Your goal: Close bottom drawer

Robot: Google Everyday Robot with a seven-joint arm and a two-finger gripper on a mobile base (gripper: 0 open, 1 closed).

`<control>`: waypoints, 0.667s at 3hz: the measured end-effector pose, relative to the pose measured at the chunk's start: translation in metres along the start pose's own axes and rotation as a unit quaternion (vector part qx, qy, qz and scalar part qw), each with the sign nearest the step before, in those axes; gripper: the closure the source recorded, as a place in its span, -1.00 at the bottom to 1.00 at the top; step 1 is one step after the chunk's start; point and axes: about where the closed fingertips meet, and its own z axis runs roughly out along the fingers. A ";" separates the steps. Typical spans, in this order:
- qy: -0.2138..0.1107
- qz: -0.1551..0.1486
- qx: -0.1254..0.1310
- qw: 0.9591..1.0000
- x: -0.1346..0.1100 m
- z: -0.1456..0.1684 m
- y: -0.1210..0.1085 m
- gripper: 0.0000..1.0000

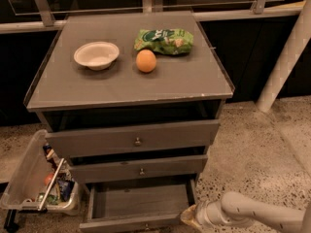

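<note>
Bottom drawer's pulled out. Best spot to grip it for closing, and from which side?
Likely take the bottom drawer by its front panel's exposed top edge, right end, coming from the front-right; the gripper sits beside that corner.

1 cabinet (131,89) w/ 3 drawers: top drawer (97,142), middle drawer (107,171), bottom drawer (138,203); 1 of the 3 pulled well out. 3 knobs (138,141), 1 per front. On top, 3 items: 1 white bowl (96,55), 1 orange (146,61), 1 green snack bag (164,41). Floor, left: 1 clear plastic bin (24,176), contents too jumbled to count. 1 gripper (192,216), low right, just beside bottom drawer's front right corner. 1 white pole (286,57), right.
</note>
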 end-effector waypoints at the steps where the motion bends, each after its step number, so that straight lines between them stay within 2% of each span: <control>1: 0.005 0.003 -0.016 1.000 0.014 0.029 -0.002 1.00; 2: 0.011 0.000 -0.024 1.000 0.029 0.042 0.002 1.00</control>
